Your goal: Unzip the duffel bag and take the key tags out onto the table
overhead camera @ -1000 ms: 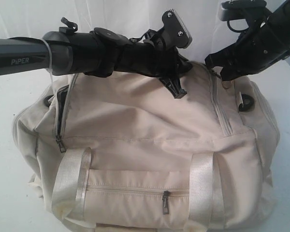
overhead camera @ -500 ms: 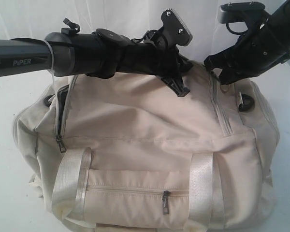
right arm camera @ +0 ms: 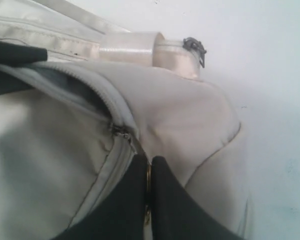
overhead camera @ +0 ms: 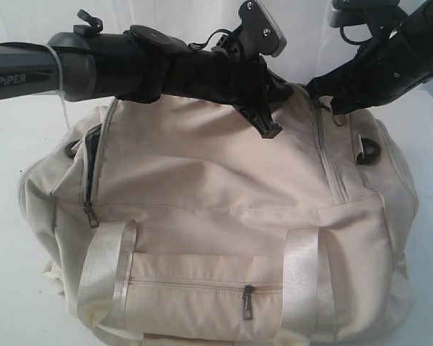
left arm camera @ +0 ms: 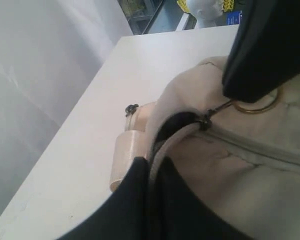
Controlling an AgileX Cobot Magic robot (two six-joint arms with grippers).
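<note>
The large cream-white fabric duffel bag is sitting on the wide white table, the left gripper pinching its cloth at 1 o'clock and the right gripper clenching the small brass zipper ring at 2 o'clock.
</note>
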